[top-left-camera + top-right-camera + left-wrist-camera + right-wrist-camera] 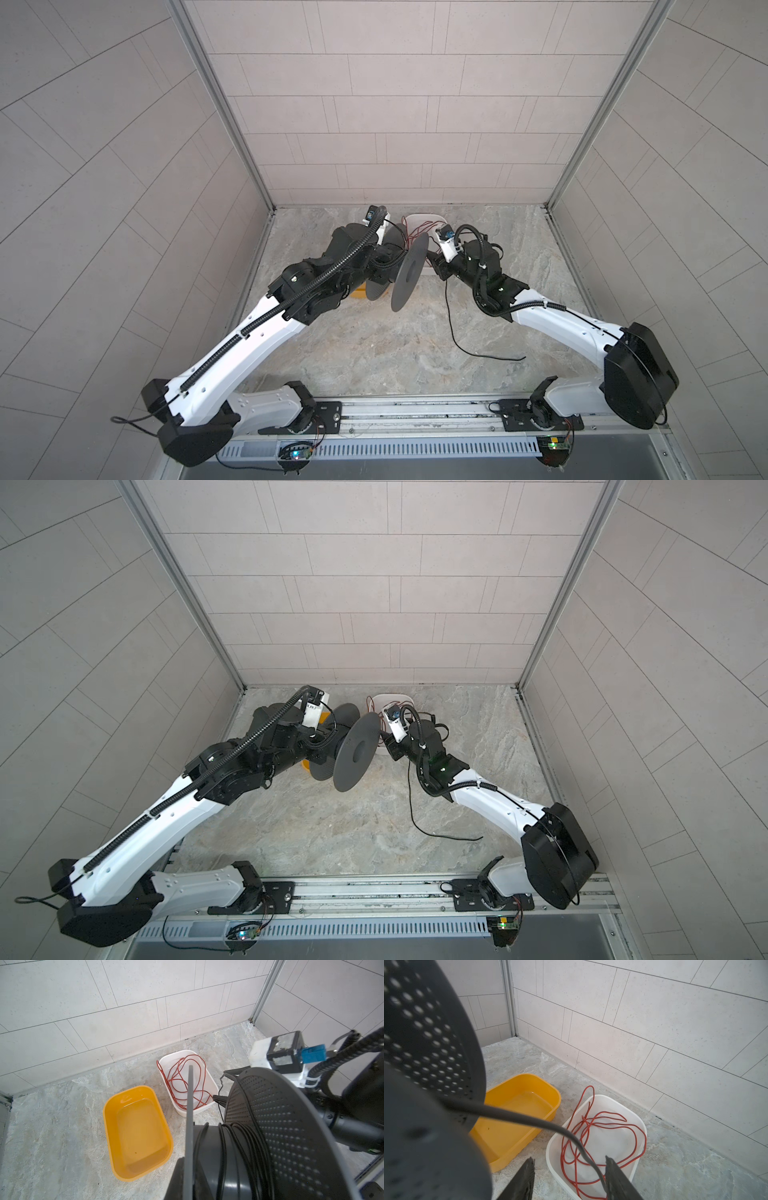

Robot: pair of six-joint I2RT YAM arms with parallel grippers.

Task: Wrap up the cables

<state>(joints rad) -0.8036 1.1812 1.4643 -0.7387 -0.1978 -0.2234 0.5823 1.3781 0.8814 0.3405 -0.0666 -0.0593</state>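
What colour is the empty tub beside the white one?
Yellow-orange tub, clearest in the left wrist view.

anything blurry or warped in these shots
In both top views the wide lens bows the grey tiled walls; in the right wrist view the dark grey perforated spool and thin black cable are soft while the thin red wire is sharp; the left wrist view is crisp on the yellow plastic tub.

Cable [449, 311] lies on the table [374, 353] right of the spool [409, 272].
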